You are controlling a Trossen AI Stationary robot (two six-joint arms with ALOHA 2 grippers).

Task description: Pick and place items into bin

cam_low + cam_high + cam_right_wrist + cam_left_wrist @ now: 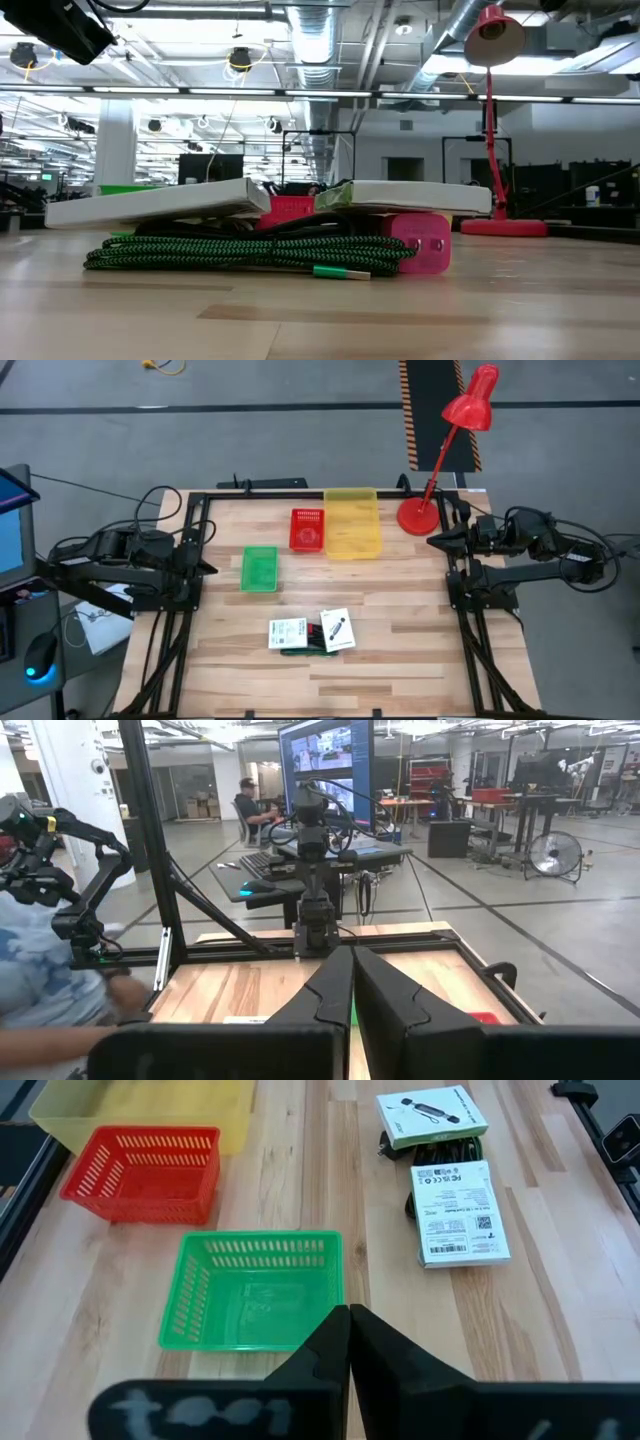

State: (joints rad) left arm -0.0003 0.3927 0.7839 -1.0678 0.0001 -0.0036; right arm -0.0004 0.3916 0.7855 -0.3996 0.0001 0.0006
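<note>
Beyond the table we see a grey floor, an open hall with ceiling ducts, and a person seated at a desk [245, 800] far behind. Our wooden table [400, 650] carries everything else, framed by dark rails.

Both arms wait folded at the table's side edges. Our left gripper [348, 1330] sits at the left edge, its fingers pressed together with nothing between them, pointing over the green basket. Our right gripper [352, 980] sits at the right edge, fingers likewise together and empty.

Next in size, the red desk lamp [455, 445] stands at the back right corner of the table. A yellow bin [352, 522] lies near the middle of the back edge, with a smaller red basket [307, 529] touching its left side. A green basket [259, 569] sits apart, further left and nearer the centre.

The items lie in one cluster toward the front edge, around its middle, none of them in a bin. Two white printed packets [288, 632] [337, 629] rest tilted on a green-and-black cable bundle [250, 250]. A pink piece [425, 243] touches the bundle's end, and a thin green piece [340, 271] lies just in front of it.
</note>
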